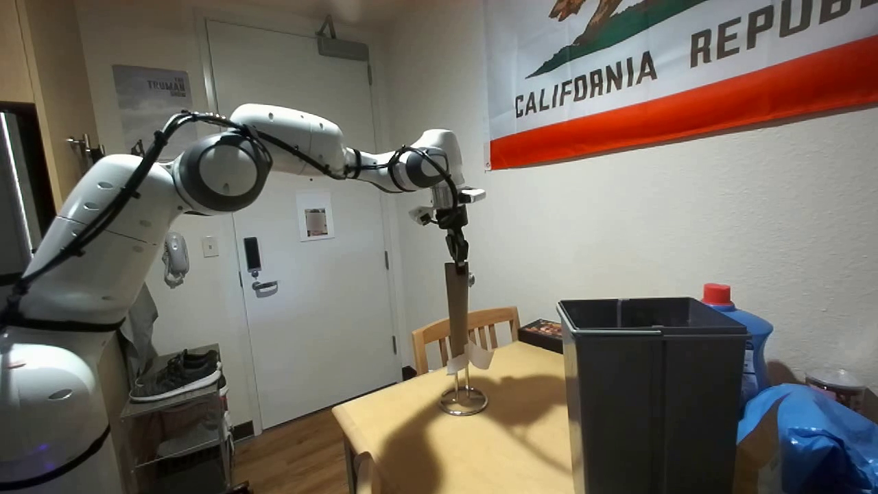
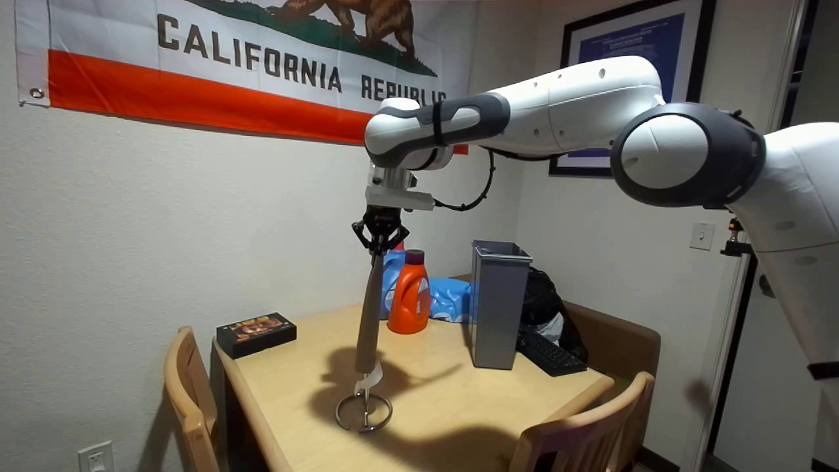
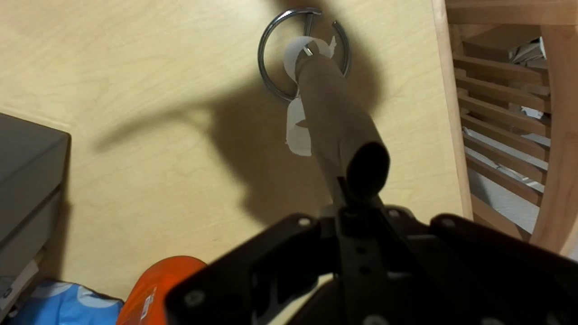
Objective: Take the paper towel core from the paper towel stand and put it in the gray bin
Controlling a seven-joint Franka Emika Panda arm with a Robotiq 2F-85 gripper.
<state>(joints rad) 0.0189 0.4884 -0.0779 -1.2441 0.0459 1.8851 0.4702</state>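
the core (image 2: pixel 369 321) is pinched at its top rim by the gripper (image 2: pixel 378 250), jaws drawn together, but seems not yet freed from the stand (image 1: pixel 464 413) below, so lifting clear and the drop into the bin (image 1: pixel 651 412), toward four o'clock in an exterior view, are left.

You have a matt cardboard tube (image 1: pixel 457 309), thin torn paper (image 3: pixel 299 142) on it, and a shiny metal stand (image 1: pixel 467 385). The bin (image 1: pixel 617 405) looks like smooth plastic to you; your table (image 1: pixel 507 439) is smooth wood with faint grain, the chair (image 2: pixel 190 387) wood too. The bag (image 1: pixel 816 439) is crinkled, glossy plastic, the flag (image 1: pixel 672 127) cloth, the wall (image 1: pixel 686 226) rough.
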